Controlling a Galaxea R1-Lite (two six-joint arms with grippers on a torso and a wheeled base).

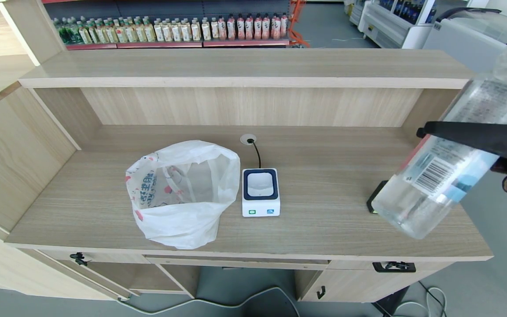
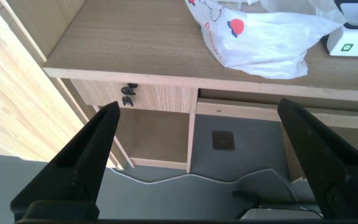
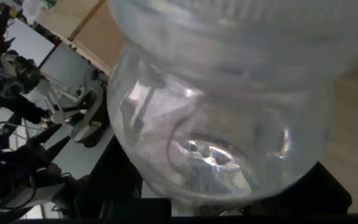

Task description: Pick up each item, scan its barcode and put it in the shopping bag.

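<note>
Right gripper (image 1: 469, 145) clamps tilted clear bottle (image 1: 412, 211), barcode (image 1: 431, 176) outward — scan step in hand; next, barcode must face scanner (image 1: 260, 191). Left gripper (image 2: 197, 118) gapes, empty.

On your worktop (image 1: 324, 185) the shopping bag (image 1: 183, 191) sits left of centre, with the scanner (image 1: 260, 191) just beside it on the right. Behind the scanner, a cable runs back to a port (image 1: 248, 139) near the rear wall. Over the worktop's right end you have the bottle (image 1: 451, 163) tilted in the right pincer (image 1: 458, 143), base toward the front edge. A flat item (image 1: 374, 198) lies beneath it, partly hidden. The left pincer (image 2: 194, 165) hangs below the front edge, left of the bag.
</note>
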